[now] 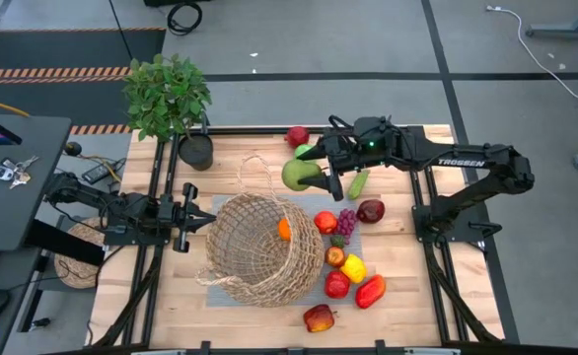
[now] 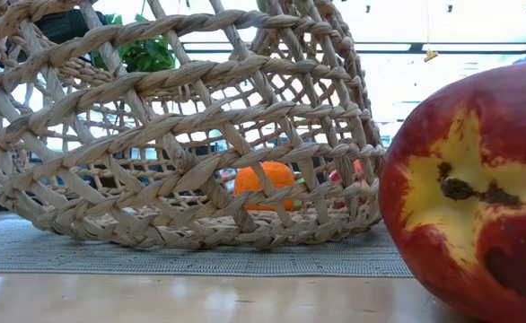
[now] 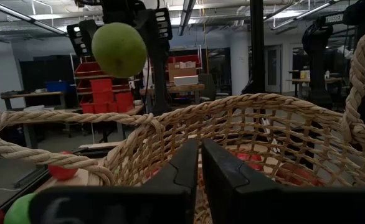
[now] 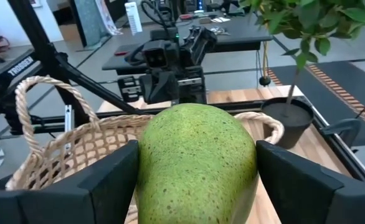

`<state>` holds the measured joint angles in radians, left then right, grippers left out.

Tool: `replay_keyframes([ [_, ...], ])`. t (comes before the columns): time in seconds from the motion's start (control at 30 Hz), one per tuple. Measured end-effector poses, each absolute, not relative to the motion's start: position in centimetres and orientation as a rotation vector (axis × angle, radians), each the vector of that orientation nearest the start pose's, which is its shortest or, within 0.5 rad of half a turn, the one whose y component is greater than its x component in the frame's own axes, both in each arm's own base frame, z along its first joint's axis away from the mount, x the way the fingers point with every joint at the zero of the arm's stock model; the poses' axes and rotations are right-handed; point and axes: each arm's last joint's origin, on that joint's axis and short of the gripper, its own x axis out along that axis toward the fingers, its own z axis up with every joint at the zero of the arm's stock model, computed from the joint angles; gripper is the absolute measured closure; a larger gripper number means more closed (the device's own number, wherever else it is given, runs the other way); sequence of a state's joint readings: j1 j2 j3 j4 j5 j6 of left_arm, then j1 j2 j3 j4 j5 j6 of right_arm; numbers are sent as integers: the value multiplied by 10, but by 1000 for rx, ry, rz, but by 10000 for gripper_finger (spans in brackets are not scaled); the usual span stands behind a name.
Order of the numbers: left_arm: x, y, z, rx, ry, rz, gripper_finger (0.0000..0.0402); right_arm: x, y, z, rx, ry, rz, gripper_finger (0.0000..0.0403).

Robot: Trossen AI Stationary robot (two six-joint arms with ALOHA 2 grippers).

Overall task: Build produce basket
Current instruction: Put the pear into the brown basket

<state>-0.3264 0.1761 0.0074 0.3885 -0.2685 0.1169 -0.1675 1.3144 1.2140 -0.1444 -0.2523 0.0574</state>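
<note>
Above the far rim of the basket (image 1: 254, 248), the right gripper (image 1: 309, 174) holds a green fruit (image 1: 300, 175) between its wide-spread jaws, clear of the table (image 1: 161, 306). The basket stands upright at the table's middle on a grey mat (image 2: 245, 260), an orange (image 1: 283, 229) inside it. The left gripper (image 1: 208, 221), jaws shut and empty, sits just left of the basket. Other produce (image 1: 353, 266) lies right of it, a plant (image 1: 168, 96) at the far left.

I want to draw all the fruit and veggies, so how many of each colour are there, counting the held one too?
Red pieces: 7
Green pieces: 4, counting the held green fruit
Orange piece: 1
Yellow piece: 1
Purple grapes: 1 bunch
Total: 14
</note>
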Motion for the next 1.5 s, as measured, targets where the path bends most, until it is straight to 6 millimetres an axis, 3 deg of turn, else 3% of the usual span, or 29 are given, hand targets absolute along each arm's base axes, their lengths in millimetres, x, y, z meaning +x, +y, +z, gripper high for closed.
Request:
replay_keyframes([
  [0.43,102,-26,189,52,-213,-45,373,296,-18,375,69,200,164,87],
  [1.0,102,-26,189,52,-213,-45,376,300,-16,377,60,163,178,87],
  [1.5,102,-26,189,52,-213,-45,367,305,-16,381,-50,94,157,87],
])
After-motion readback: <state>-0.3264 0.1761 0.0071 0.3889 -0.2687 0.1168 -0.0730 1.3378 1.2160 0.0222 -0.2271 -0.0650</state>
